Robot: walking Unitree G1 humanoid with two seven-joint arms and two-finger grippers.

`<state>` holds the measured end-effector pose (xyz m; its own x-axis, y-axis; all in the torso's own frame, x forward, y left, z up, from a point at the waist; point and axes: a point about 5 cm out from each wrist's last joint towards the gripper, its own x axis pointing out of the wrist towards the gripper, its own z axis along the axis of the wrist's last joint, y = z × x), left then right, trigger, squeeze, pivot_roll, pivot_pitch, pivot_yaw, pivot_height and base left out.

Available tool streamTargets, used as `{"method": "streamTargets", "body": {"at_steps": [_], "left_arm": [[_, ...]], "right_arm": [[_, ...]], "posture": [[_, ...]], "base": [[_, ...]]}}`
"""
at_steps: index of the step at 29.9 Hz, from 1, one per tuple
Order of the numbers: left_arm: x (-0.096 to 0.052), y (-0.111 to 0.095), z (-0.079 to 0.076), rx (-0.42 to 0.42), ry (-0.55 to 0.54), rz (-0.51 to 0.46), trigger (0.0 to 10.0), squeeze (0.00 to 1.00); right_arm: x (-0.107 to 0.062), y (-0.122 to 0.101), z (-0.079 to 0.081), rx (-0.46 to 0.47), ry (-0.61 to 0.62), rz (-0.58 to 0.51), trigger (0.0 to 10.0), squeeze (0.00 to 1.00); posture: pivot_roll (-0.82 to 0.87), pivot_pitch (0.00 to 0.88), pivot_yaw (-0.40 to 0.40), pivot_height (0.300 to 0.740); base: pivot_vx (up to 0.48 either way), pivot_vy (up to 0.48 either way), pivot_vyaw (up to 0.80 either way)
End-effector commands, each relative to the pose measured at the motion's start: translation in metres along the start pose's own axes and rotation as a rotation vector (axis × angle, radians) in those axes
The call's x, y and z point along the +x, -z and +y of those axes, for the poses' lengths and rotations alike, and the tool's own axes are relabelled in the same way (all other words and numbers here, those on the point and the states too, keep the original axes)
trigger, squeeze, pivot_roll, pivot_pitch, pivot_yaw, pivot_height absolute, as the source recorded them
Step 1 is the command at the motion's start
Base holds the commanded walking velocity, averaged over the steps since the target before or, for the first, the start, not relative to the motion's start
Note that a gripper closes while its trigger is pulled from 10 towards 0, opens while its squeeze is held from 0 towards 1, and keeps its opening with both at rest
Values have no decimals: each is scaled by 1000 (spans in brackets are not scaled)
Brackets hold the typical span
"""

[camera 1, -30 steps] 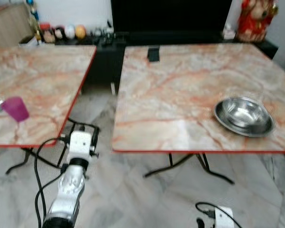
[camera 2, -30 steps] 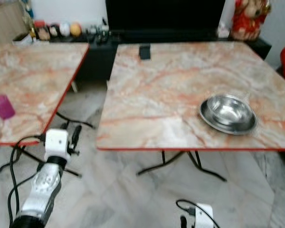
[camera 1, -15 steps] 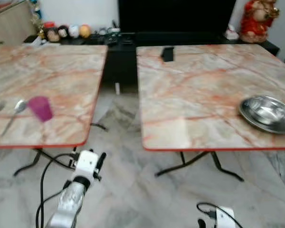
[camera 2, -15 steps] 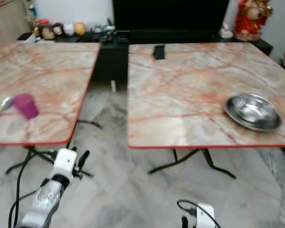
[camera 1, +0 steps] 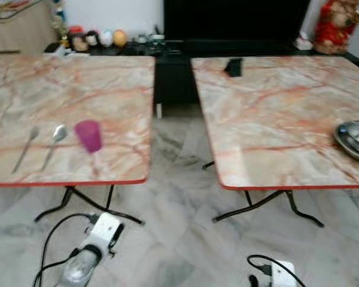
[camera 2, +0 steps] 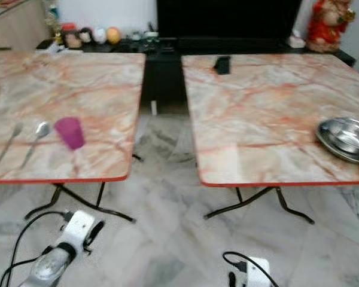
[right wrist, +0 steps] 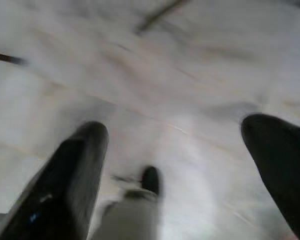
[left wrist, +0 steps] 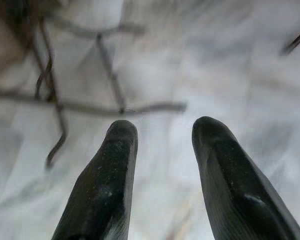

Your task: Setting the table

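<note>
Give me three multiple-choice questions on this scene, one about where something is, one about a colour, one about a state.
1. Where is the steel bowl?
A. on the right table
B. on the floor
C. beside the spoon

2. What colour is the cup?
A. green
B. purple
C. white

3. How is the left tool?
A. shut on the cup
B. shut on the fork
C. open, holding nothing

Answers: 1 A, it sits near the front edge of the right table. 2 B, it is purple, standing beside the spoon and fork on the left table. 3 C, its fingers are apart over bare floor.
</note>
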<state>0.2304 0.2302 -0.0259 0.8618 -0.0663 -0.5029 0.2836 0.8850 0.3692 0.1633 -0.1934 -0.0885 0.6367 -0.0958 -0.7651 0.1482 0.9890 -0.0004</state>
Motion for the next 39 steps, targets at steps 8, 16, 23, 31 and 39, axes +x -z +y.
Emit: {"method": "streamTargets", "body": {"at_steps": [8, 16, 23, 31, 39], "left_arm": [[2, 12, -9, -62, -9, 100, 10000, 0], [-6, 36, -7, -267, -109, 241, 10000, 0], [-9, 42, -3, -325, -152, 282, 10000, 0], [-12, 48, -7, -340, -149, 313, 10000, 0], [-13, 49, -12, -346, -143, 316, 10000, 0]], "right_arm": [[-2, 3, -12, -7, 27, 13, 10000, 0], [-2, 3, -12, -2, 23, 14, 10000, 0], [-2, 4, -12, -5, 22, 16, 10000, 0], [-2, 4, -10, -28, 18, 8, 10000, 0], [-3, 6, -10, -8, 19, 11, 10000, 0]], "posture": [[-2, 0, -21, 740], [-2, 0, -22, 740], [2, 0, -20, 740], [-4, 0, -12, 740], [-3, 0, -9, 740]], "base": [[0, 330, 0], [0, 315, 0], [0, 312, 0], [0, 312, 0], [0, 311, 400]]}}
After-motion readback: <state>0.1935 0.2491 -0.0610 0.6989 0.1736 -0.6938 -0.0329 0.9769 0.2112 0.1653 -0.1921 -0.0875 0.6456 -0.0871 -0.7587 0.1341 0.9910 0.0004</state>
